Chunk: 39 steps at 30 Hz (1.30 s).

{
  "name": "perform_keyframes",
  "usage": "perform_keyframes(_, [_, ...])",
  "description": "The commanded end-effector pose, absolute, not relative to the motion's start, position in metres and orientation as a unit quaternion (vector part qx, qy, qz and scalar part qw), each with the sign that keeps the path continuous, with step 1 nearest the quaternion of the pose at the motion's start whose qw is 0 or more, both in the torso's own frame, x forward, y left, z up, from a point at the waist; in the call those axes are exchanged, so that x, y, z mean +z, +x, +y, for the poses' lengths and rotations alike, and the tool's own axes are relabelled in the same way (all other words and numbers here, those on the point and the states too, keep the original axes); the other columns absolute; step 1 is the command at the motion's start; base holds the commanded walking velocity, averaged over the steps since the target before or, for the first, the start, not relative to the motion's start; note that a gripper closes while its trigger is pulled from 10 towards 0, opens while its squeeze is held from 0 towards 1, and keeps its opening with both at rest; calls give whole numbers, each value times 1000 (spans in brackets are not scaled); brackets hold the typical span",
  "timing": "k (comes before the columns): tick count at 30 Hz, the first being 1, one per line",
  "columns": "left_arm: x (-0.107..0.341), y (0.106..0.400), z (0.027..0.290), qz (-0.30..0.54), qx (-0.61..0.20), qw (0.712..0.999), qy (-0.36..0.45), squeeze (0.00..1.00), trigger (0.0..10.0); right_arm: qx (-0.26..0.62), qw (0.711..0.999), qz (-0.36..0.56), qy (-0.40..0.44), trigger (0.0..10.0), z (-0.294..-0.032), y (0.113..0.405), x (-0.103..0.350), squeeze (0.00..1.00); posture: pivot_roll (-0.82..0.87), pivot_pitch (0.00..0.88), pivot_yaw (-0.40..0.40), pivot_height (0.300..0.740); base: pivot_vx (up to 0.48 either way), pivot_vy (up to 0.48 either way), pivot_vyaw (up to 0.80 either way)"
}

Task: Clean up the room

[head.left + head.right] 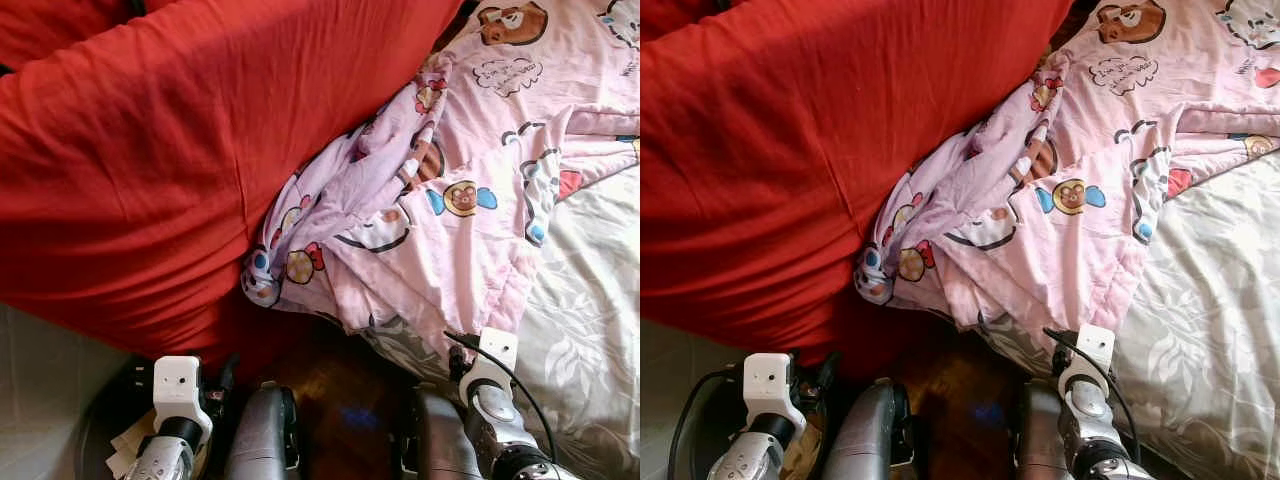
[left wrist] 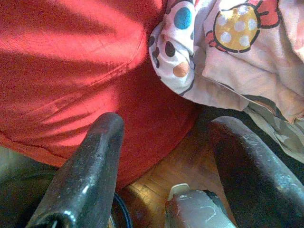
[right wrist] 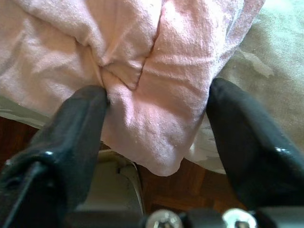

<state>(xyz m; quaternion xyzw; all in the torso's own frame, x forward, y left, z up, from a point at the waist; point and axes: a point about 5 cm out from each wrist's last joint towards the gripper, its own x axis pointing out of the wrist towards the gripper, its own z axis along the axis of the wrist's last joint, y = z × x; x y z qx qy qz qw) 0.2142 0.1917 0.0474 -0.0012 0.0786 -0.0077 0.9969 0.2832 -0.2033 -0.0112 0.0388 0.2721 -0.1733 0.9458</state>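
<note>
Pink cartoon-print quilt [image 1: 470,190] drapes off the bed at two o'clock beside a red fabric cushion [image 1: 150,150]. Right gripper [image 3: 154,114] straddles its hem, fingers apart; left gripper [image 2: 164,156] open too.

Pink cartoon-print blanket [image 1: 460,200] — rumpled, draped over the bed edge beside red bedding [image 1: 150,150].

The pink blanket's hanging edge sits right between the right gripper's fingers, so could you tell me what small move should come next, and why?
Probably close the right gripper on the pink blanket. Its fingers stand open on either side of the edge drooping off the bed, over the wooden floor, so a pinch should secure it for pulling straight.
</note>
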Motion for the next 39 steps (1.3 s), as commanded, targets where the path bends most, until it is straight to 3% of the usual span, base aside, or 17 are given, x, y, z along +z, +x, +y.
perform_keyframes(1, [38, 206, 195, 104, 3, 995, -2, 0, 10000, -174, 936, 302, 42, 0, -201, 272, -23, 0, 89, 336, 103, 639, 0, 0, 0])
perform_keyframes(29, [35, 216, 189, 100, 2, 995, -10, 0, 10000, -176, 930, 322, 32, 0, -206, 269, -26, 0, 81, 305, 85, 639, 0, 0, 0])
perform_keyframes(39, [29, 227, 190, 102, 11, 995, -12, 0, 10000, -147, 943, 295, 38, 0, -200, 275, -20, 0, 59, 244, 65, 639, 0, 0, 0])
